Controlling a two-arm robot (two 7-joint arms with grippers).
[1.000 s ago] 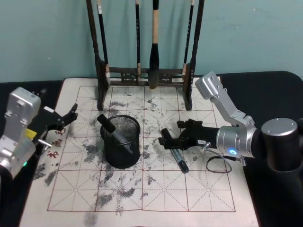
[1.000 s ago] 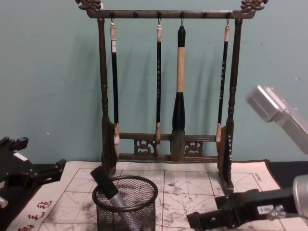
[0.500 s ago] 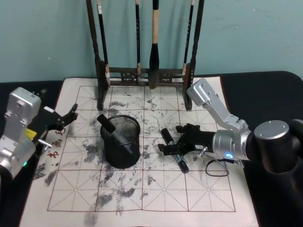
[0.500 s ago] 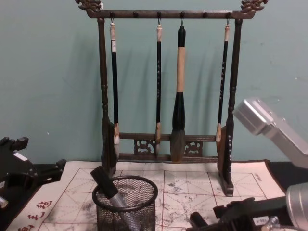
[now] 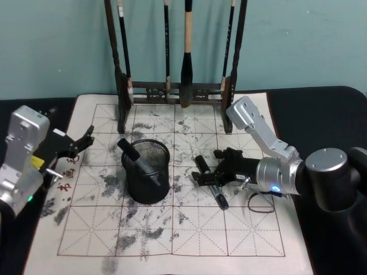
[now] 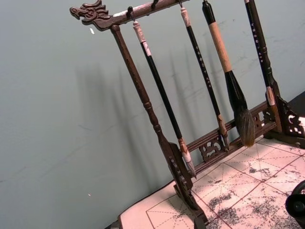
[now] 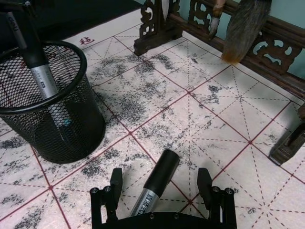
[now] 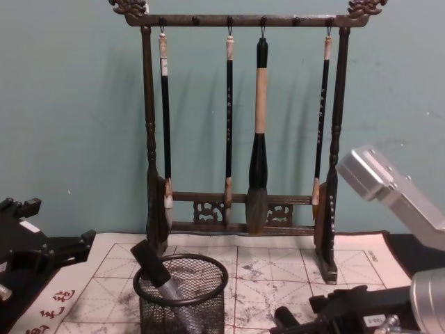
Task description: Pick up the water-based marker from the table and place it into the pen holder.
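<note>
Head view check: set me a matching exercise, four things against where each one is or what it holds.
1. loose marker
2. pen holder
3. brush rack
4. left gripper

A. at the left edge of the mat
B. along the mat's back edge
C. holds a second marker
D. between the fingers of the open right gripper

Pairs: 1-D, 2-C, 3-B, 4-A.

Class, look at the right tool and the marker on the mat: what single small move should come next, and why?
Probably close the right tool on the marker: its open fingers straddle the marker, which lies flat on the table, apart from the pen holder. The left tool sits parked at the table's left side.
</note>
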